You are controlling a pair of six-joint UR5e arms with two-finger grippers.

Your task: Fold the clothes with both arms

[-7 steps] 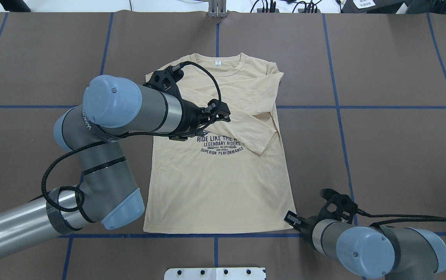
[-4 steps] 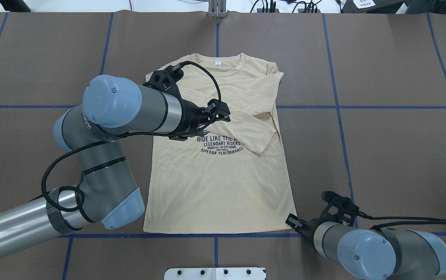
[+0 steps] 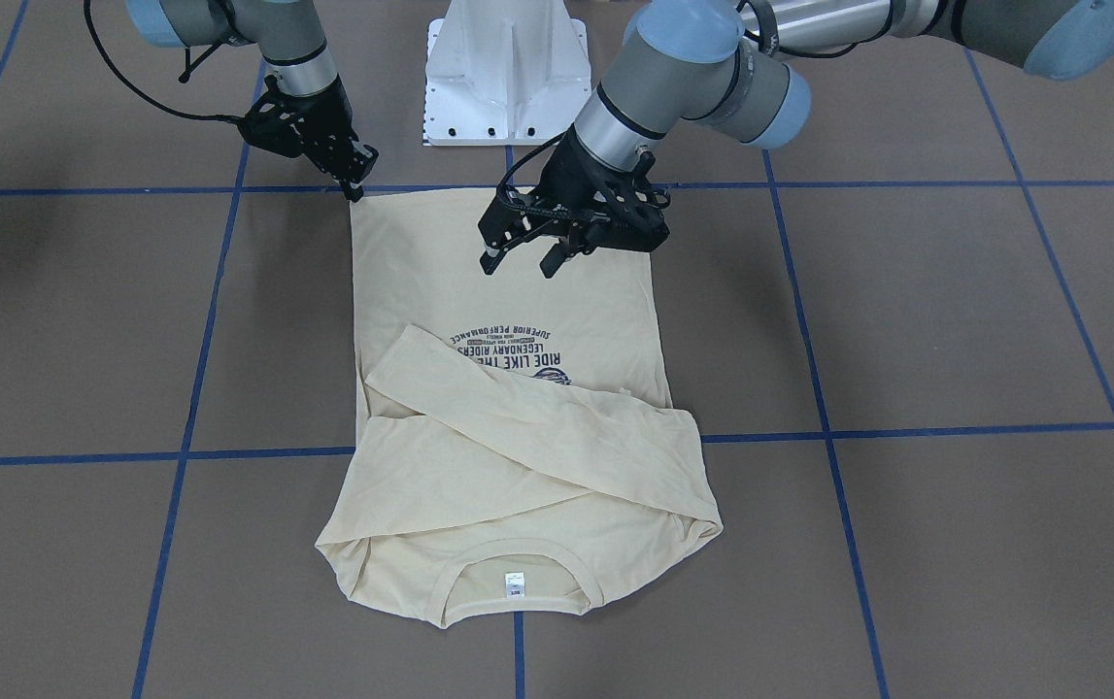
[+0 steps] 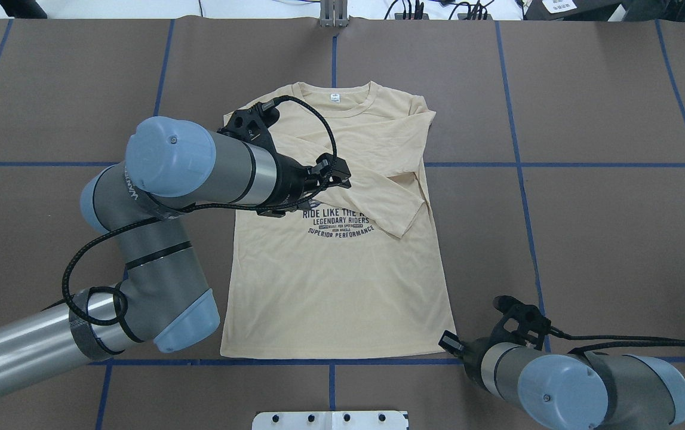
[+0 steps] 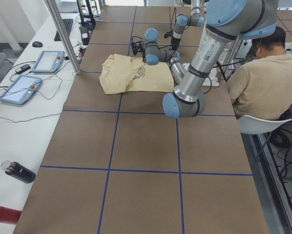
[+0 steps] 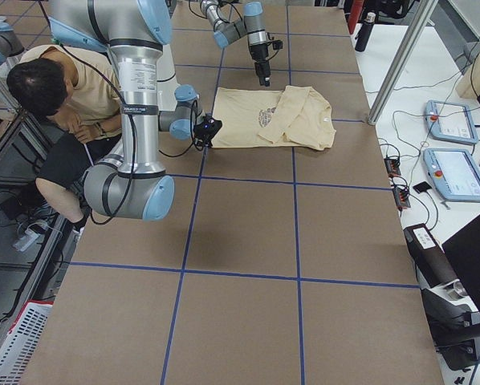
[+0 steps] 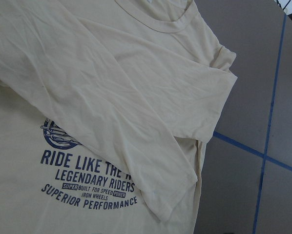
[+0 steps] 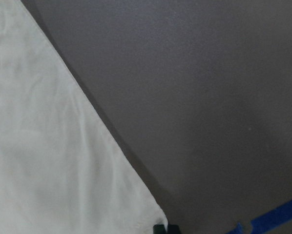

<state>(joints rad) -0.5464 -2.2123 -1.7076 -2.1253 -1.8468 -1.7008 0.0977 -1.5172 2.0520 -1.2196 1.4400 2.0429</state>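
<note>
Hovering over the T-shirt [image 3: 440, 291], the left hand [image 3: 519, 263] gapes; the right hand [image 3: 355, 190] sits narrow at its corner.

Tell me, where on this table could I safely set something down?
Bare table lies right of the T-shirt, beyond the blue tape line, and beyond its collar. Crowded: over the print, where the left pincer hovers, and at the near right hem corner by the right pincer.

left tool [image 3: 519, 263] over t-shirt [image 3: 479, 320], right tool [image 3: 355, 186] at its hem corner
</note>
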